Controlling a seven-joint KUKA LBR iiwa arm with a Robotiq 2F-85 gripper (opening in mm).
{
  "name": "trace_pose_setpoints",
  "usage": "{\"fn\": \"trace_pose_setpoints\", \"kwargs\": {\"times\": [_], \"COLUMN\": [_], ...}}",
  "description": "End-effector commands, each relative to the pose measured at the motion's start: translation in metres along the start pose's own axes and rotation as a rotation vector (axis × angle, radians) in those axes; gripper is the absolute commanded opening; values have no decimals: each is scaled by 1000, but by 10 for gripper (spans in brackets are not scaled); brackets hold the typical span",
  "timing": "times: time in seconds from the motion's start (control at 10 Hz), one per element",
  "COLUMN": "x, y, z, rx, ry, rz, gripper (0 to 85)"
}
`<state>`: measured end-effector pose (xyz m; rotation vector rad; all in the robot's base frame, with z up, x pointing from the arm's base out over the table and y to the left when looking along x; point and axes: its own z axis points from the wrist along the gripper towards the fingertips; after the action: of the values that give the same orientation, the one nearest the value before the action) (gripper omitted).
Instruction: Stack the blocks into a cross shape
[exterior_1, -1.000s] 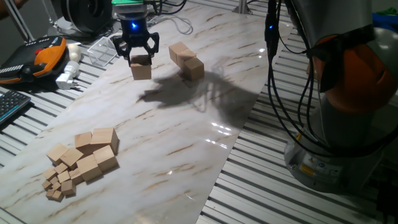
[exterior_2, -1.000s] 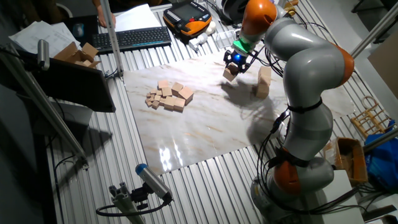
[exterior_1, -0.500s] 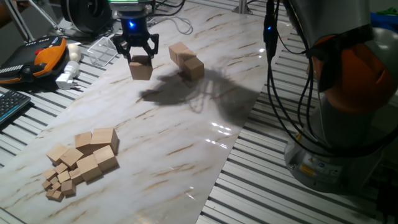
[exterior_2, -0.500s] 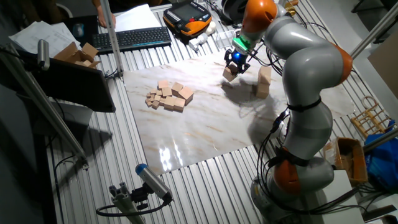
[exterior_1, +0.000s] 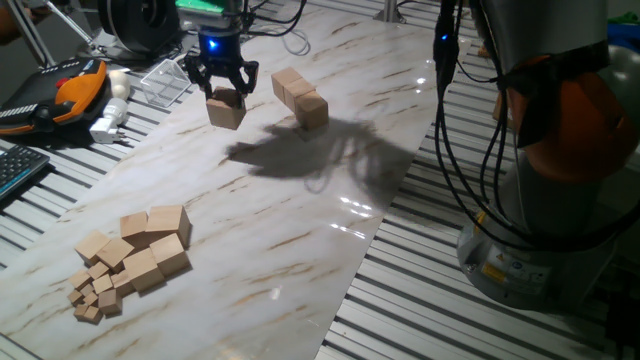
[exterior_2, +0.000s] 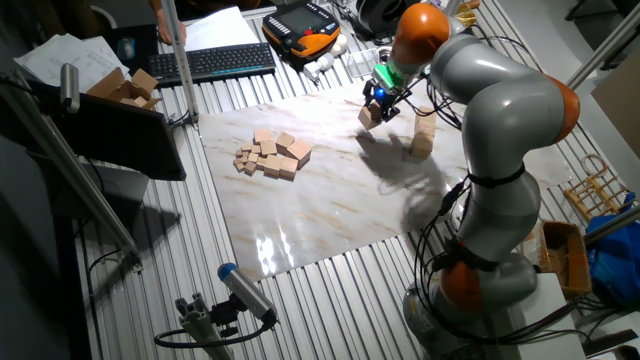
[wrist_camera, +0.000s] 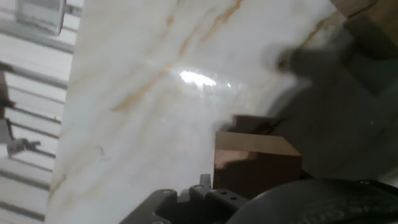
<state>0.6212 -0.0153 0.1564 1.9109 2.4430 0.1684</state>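
Note:
My gripper (exterior_1: 226, 93) is shut on a light tan wooden block (exterior_1: 226, 110) and holds it slightly tilted, well above the marble board at its far left. The same gripper (exterior_2: 379, 96) and block (exterior_2: 371, 114) show in the other fixed view. In the hand view the held block (wrist_camera: 255, 163) fills the lower middle. Three more blocks (exterior_1: 300, 97) sit joined together to the right of the gripper, apart from it. They also show in the other fixed view (exterior_2: 423, 135) and at the hand view's top right corner (wrist_camera: 367, 25). A pile of blocks (exterior_1: 145, 250) lies at the near left.
Several tiny cubes (exterior_1: 95, 298) lie at the pile's near end. An orange teach pendant (exterior_1: 75, 88), a white plug (exterior_1: 108, 122) and a keyboard (exterior_1: 15, 170) lie left of the board. The robot base (exterior_1: 530, 240) and its cables stand at the right.
The gripper has stayed in place with the block in it. The arm's shadow on the board has shifted. The other blocks have not moved.

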Motion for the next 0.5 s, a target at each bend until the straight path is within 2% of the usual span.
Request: {"fn": "trace_pose_setpoints", "kwargs": {"times": [0.0,0.1,0.2,0.3,0.4], "x": [-4,-14,-28,-47,-65], "y": [-4,-8,-14,-23,-29], "z": [-3,-6,-10,-17,-24], "rx": [-11,-11,-21,-36,-46], "ry": [-101,-129,-141,-146,-133], "rz": [496,510,536,545,569], "gripper": [0,0,0,0,0]}}
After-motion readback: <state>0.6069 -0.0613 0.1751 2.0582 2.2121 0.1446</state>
